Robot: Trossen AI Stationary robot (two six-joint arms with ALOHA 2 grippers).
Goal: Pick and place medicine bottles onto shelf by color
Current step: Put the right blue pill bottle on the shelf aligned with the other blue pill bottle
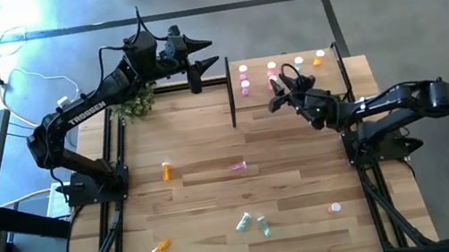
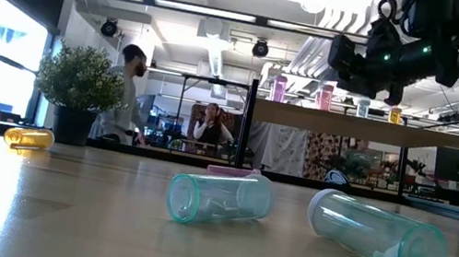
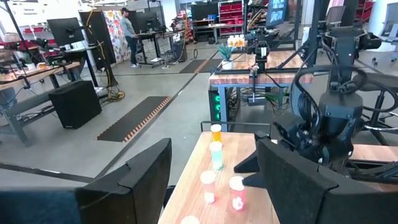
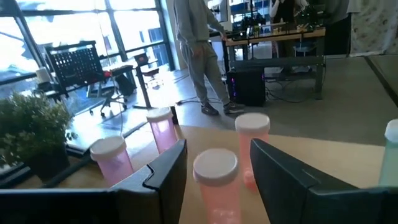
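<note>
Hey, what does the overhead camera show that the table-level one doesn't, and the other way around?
Only the high view: a second orange bottle lying on the tabletop, left tool open past the shelf's end. Only the low view: people in the room behind. Both: the plant, two pale green bottles lying down, and bottles standing on the shelf.

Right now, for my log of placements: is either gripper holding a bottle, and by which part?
Nothing is held. The right gripper stands open around a pink bottle on the shelf, fingers clear of it. The left gripper is open and empty.
</note>
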